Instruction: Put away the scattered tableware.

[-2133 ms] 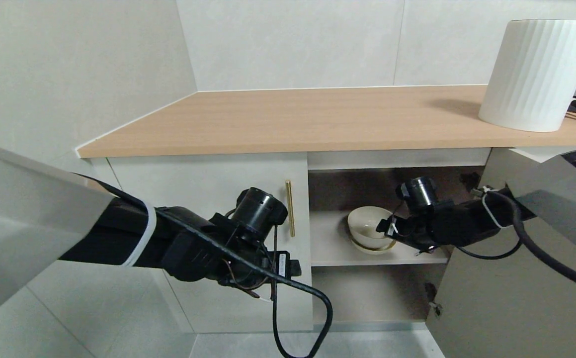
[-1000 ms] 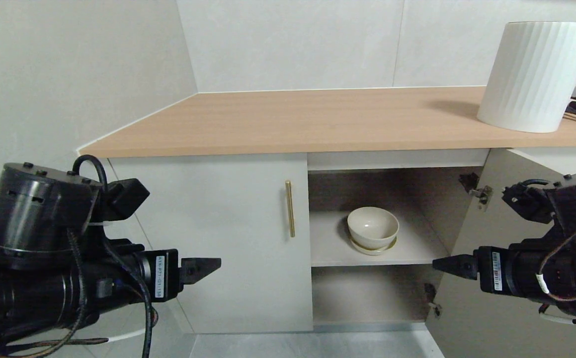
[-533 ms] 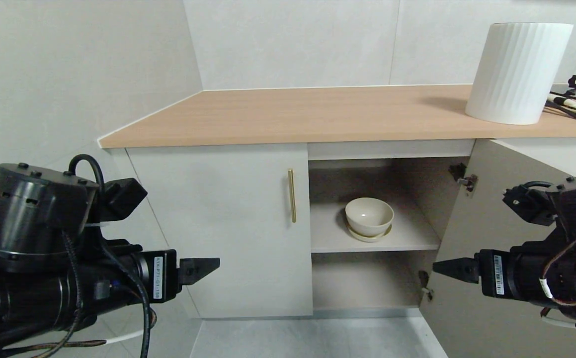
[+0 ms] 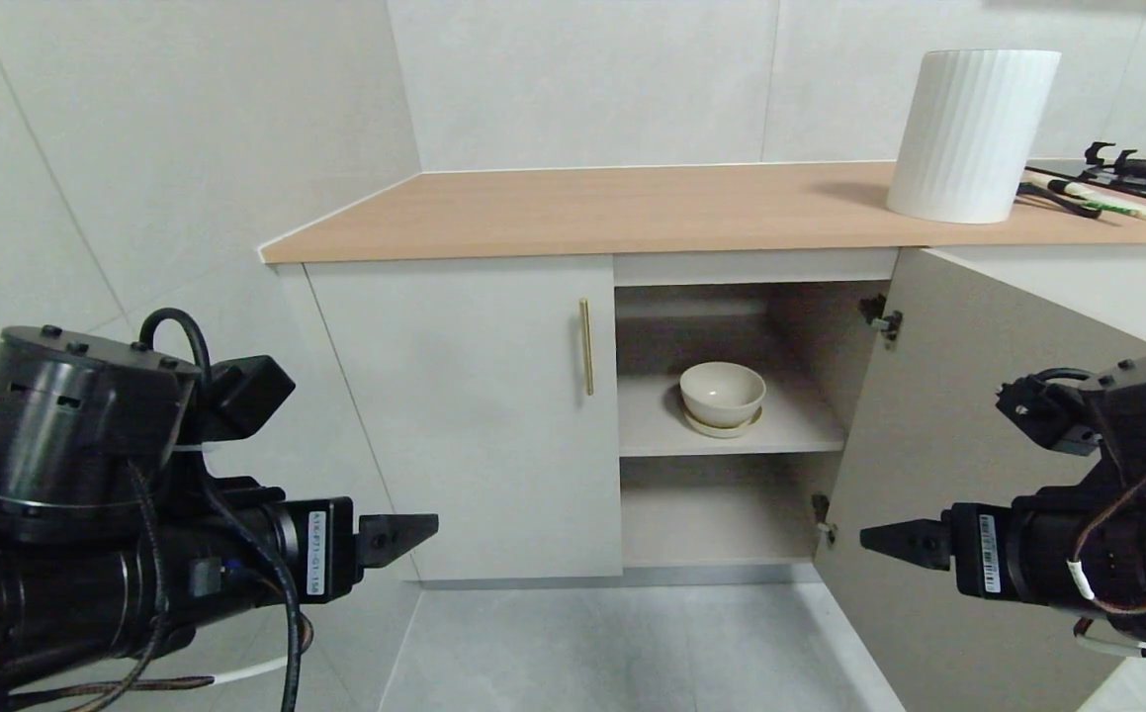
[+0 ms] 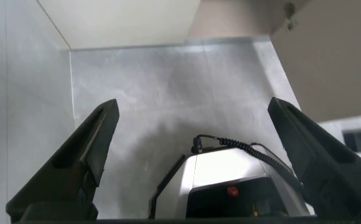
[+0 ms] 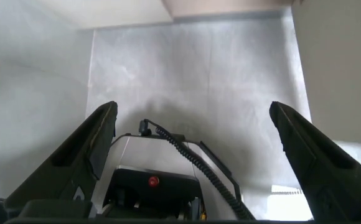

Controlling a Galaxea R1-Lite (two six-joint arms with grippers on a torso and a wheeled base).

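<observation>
a bowl (image 4: 723,393) is seen set on a saucer (image 4: 721,429) on the upper shelf (image 4: 798,427) of the cabinet, whose right door (image 4: 928,435) is swung open; that much is judged done. slender utensils (image 4: 1104,201) are left on the tabletop (image 4: 612,210), and the door is not yet closed. the left pincer (image 4: 402,536) and right pincer (image 4: 891,541) are held low, tips turned toward each other, both spread open and empty.

Bowl (image 4: 722,392) on plate (image 4: 721,425), cupboard shelf (image 4: 790,430).
</observation>
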